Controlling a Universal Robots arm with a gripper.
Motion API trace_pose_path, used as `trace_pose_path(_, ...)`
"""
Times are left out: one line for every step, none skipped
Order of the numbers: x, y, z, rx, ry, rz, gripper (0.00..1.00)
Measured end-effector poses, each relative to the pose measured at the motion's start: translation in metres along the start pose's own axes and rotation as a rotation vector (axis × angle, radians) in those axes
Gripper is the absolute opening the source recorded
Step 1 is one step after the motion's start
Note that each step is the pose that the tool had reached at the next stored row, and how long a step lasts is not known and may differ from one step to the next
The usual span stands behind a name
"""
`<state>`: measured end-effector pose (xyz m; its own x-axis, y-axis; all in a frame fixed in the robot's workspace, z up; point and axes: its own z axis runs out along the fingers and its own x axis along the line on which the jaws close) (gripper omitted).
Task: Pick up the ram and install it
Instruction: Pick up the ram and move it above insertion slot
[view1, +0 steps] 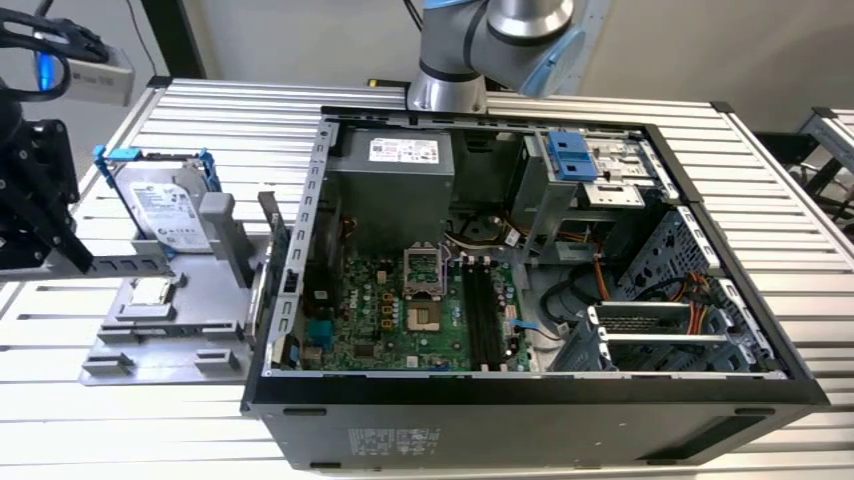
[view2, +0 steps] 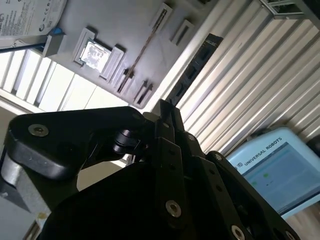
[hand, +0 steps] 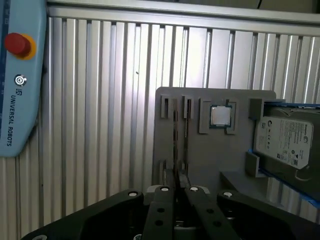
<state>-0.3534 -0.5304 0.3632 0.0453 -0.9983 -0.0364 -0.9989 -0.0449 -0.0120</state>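
Jaws (hand: 176, 181) clamp the ram (view2: 197, 62) near the grey holder (hand: 220, 155) carrying a processor (hand: 220, 116) and hard drive (hand: 285, 137).

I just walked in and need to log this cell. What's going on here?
The robot arm's gripper is shut on the ram, holding the thin stick near its middle above the gray parts holder. The hard drive and the processor sit in that holder. The ram is not yet in the open computer case.
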Motion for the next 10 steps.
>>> trace_pose_path(-0.0001,0.0,-0.0028,-0.0002,0.0001,0.0,0.0)
trace_pose_path(-0.0002,-0.0001,-0.0058,-0.0001,0.0,0.0,0.0)
trace_pose_path(-0.0003,-0.0001,-0.0089,0.0,0.0,0.0,0.0)
trace_pose_path(-0.0005,-0.0001,-0.0123,0.0,0.0,0.0,0.0)
trace_pose_path(-0.0006,-0.0002,-0.0161,-0.0002,0.0001,0.0,0.0)
trace_pose_path(-0.0007,-0.0002,-0.0202,-0.0001,0.0,0.0,0.0)
trace_pose_path(-0.0009,-0.0003,-0.0242,0.0,0.0,0.0,0.0)
trace_pose_path(-0.0011,-0.0003,-0.029,-0.0002,0.0001,0.0,0.0)
trace_pose_path(-0.0012,-0.0004,-0.0332,-0.0001,0.0,0.0,0.0)
trace_pose_path(-0.0014,-0.0004,-0.0381,0.0,0.0,0.0,0.0)
